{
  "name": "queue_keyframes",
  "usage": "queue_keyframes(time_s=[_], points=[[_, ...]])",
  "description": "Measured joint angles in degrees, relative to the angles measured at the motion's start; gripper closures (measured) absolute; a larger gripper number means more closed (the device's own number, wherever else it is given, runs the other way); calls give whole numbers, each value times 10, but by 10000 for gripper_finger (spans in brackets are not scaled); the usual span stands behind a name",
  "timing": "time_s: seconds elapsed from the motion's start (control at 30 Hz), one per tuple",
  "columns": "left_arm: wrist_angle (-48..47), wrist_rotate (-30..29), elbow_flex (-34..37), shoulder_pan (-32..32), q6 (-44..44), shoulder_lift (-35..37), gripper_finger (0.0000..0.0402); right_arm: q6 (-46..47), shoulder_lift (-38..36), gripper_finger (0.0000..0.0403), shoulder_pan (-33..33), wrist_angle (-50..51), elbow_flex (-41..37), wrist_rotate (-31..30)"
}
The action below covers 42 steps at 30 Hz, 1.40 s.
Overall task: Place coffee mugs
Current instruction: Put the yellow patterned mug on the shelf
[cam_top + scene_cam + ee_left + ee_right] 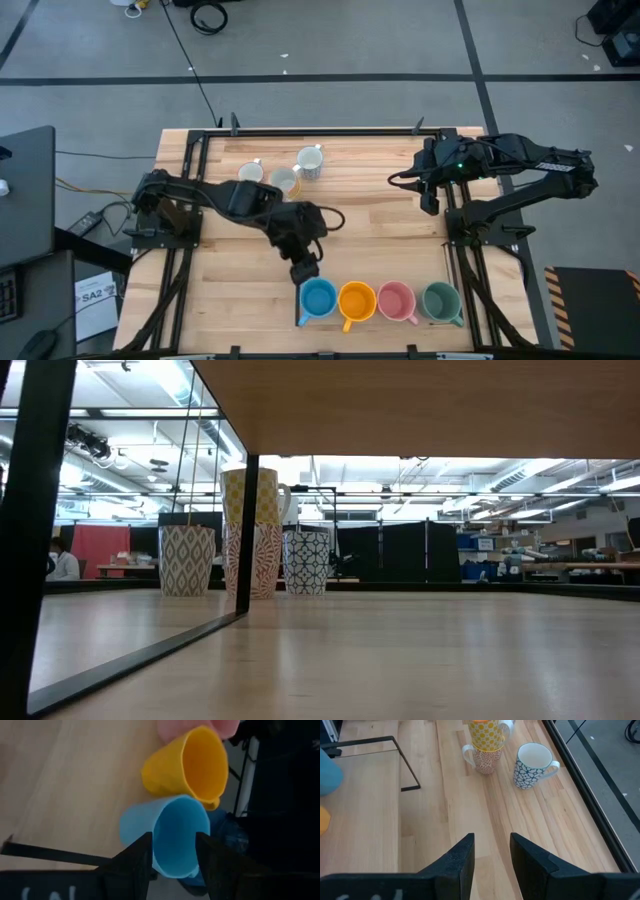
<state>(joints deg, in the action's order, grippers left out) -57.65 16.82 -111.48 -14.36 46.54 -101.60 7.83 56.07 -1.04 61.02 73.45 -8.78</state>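
Four plain mugs stand upright in a row by the table's near edge: blue, orange, pink and green. My left gripper hangs part open above the blue mug's far side, its fingers clear of the rim; I see no touch. The orange mug is beside the blue one. Patterned white mugs stand near the far edge, and a yellow-patterned one is stacked in another. My right gripper waits part open over the right side.
A blue-patterned white mug stands beside the stacked pair. A thin black frame lies on the table, and a black post rises in front of the low camera. Bare wood lies between the two mug groups.
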Motion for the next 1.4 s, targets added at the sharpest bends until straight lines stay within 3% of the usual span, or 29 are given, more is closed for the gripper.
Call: queue_keyframes(time_s=[0.33, 0.8, 1.0, 1.13, 1.27, 1.4], points=[[1, -3, 0, 98, -97, 23, 246, 0, 0, 273, 0, -1, 0, 0], [-10, -7, 0, 321, -249, 24, 246, -1, 0, 273, 0, -1, 0, 0], [-98, -11, 0, 397, -298, 24, 246, -1, 0, 273, 0, -1, 0, 0], [-200, -71, 0, 427, -320, 24, 246, -1, 0, 273, 0, -1, 0, 0], [-277, -132, 0, 431, -308, 24, 246, -4, 0, 272, 0, -1, 0, 0], [-293, -145, 21, 414, -302, 25, 246, -5, 0, 273, 0, -1, 0, 0]])
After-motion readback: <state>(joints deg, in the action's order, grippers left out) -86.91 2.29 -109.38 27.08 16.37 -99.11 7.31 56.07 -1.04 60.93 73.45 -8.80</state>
